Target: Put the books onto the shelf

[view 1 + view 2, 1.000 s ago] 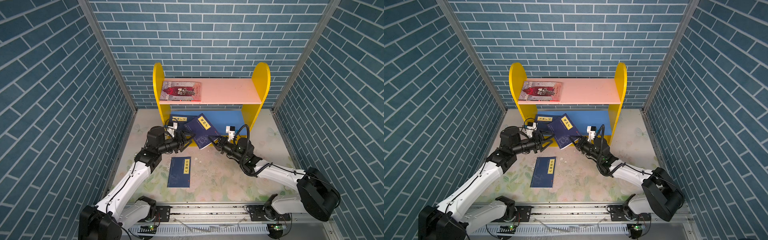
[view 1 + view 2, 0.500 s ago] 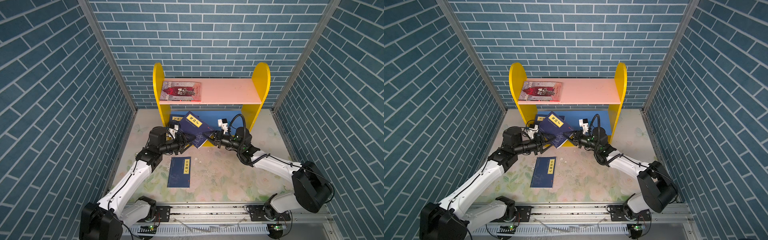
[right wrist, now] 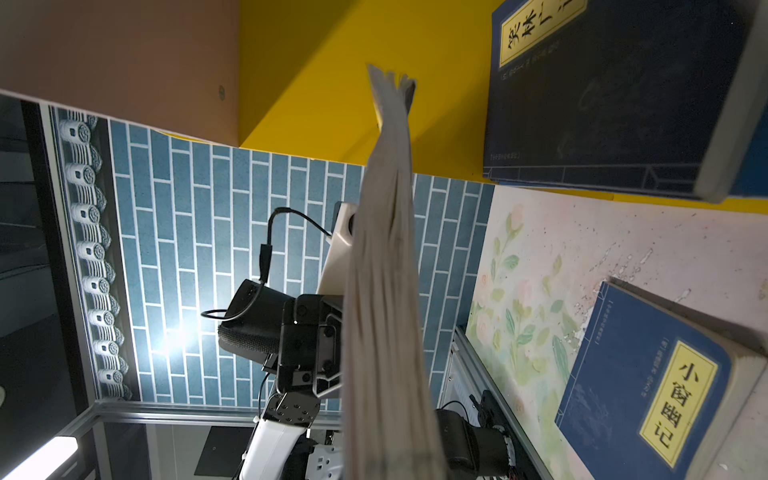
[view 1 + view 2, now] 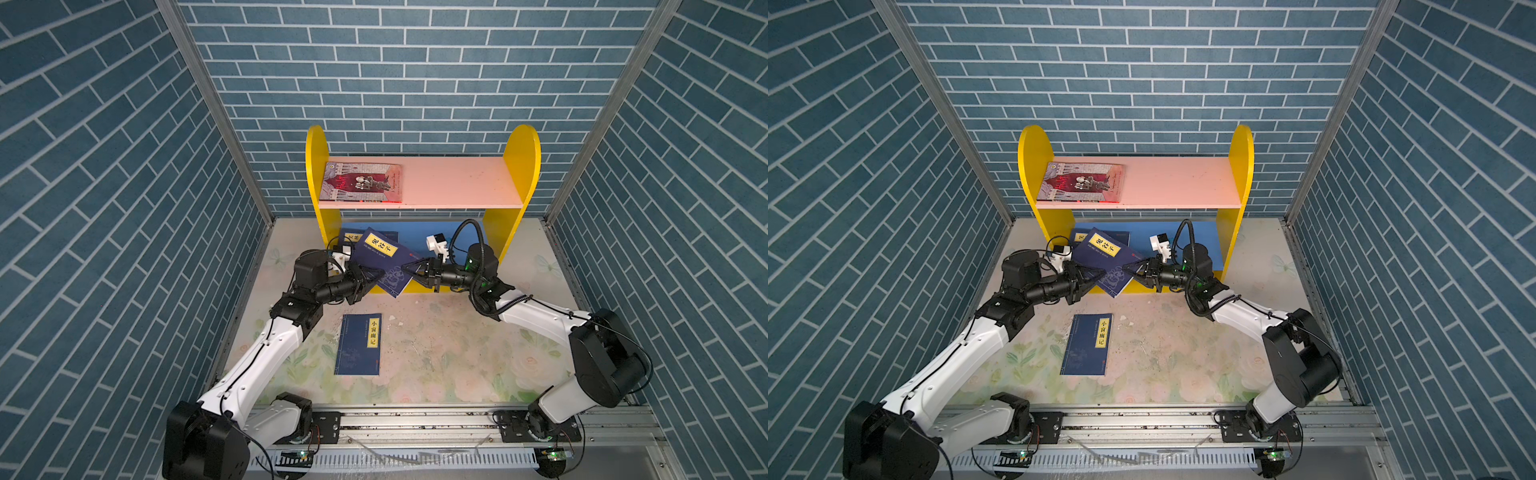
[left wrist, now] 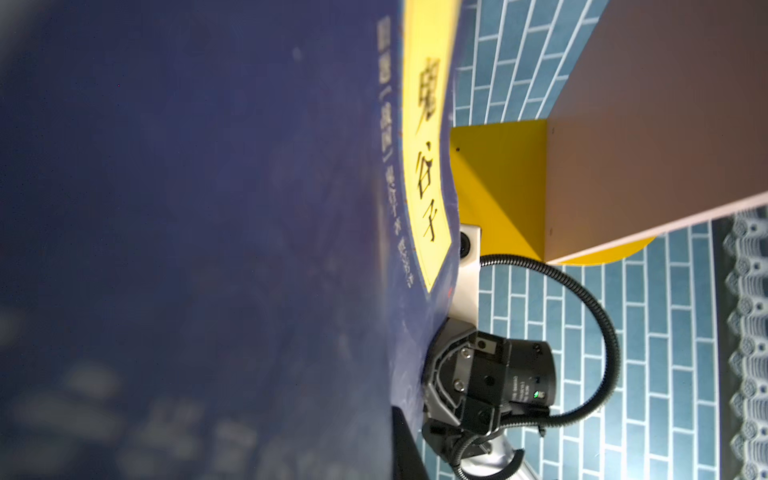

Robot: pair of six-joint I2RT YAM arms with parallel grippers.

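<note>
At the shelf (image 4: 521, 166) front, the left gripper (image 4: 373, 275) and right gripper (image 4: 406, 268) each clamp an opposite edge of one navy book (image 4: 380, 259), held tilted above the surface (image 4: 436, 345). Left wrist view: its yellow label (image 5: 428, 166) reads 鬼谷子. Right wrist view: only its fanned page edges (image 3: 386, 291) show, plus a second book (image 3: 615, 95) on the blue board (image 4: 415, 232), labelled 笑林广, largely covered in both top views. A third book (image 4: 359, 343), labelled 小窗幽记, lies flat on the surface. A red book (image 4: 361, 183) lies on the pink board (image 4: 453, 183).
</note>
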